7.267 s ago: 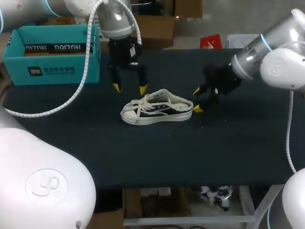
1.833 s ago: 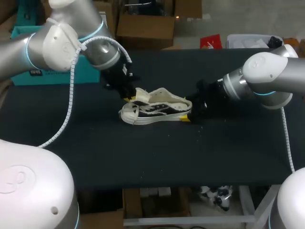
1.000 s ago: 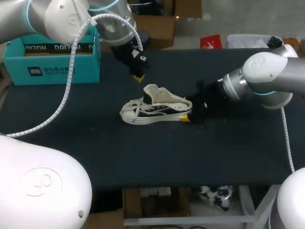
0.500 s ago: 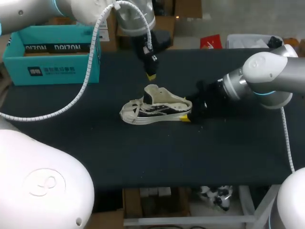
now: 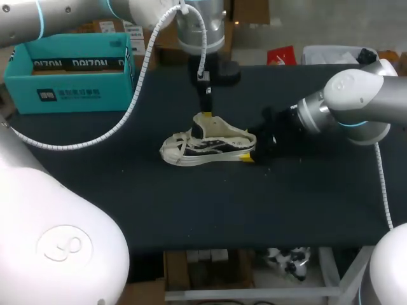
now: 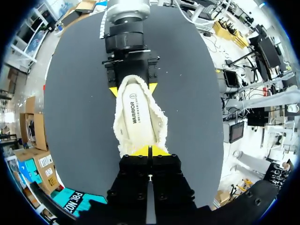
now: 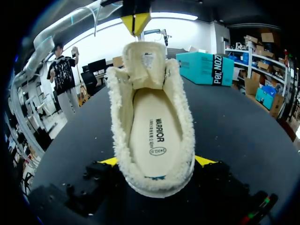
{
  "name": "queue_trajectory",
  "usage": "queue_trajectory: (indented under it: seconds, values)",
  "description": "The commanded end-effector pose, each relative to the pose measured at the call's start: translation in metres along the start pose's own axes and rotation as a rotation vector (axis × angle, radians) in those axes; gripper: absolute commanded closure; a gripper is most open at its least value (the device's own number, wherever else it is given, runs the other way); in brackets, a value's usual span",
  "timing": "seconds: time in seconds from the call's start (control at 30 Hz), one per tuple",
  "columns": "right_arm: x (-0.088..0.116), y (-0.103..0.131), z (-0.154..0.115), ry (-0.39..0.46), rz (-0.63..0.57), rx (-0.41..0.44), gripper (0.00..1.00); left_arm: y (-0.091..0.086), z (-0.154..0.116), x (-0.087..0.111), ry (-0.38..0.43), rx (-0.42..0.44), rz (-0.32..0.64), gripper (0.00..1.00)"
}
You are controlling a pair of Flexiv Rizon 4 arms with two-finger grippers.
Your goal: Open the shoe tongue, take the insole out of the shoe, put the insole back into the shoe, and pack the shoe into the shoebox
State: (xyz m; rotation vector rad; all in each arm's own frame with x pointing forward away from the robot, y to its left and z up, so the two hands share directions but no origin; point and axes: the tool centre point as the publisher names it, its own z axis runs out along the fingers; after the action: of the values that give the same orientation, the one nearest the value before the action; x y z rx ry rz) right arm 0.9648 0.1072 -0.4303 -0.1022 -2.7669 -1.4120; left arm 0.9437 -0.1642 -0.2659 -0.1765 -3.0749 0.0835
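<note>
A cream and black sneaker (image 5: 206,145) lies mid-table, toe to the left. Its tongue (image 7: 143,58) stands upright and the cream insole (image 7: 154,131) lies flat inside, also plain in the left wrist view (image 6: 136,112). My left gripper (image 5: 205,113) hangs shut straight above the tongue's top edge, its yellow tips (image 7: 135,21) pressed together and just at that edge. My right gripper (image 5: 250,151) grips the heel from behind, one yellow finger (image 7: 110,161) pressing on each side. The teal shoebox (image 5: 70,70) stands open at the back left.
The dark table (image 5: 191,210) stretches bare in front of the shoe. My left arm's white cable (image 5: 137,82) loops over the table's left part beside the box. A red item (image 5: 282,56) lies at the far edge.
My left gripper, now shut, has swung from the back left to right above the raised tongue and come down to it. The shoe has not moved, but my right gripper has come down to its heel.
</note>
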Motion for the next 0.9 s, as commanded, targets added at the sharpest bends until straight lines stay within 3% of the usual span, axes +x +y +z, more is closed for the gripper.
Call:
queue_trajectory:
  seconds: [0.03,0.43,0.9]
  values:
    - [-0.003,-0.005,0.005,0.000,0.000,-0.004,1.00,-0.008,0.024,-0.007,-0.015,0.023,0.047,1.00]
    - [-0.003,-0.005,0.005,0.000,0.000,-0.004,1.00,-0.012,0.059,-0.012,-0.017,0.078,0.053,1.00]
    - [-0.003,-0.005,0.005,0.000,0.000,-0.004,1.00,-0.020,0.091,-0.011,0.088,0.069,0.029,1.00]
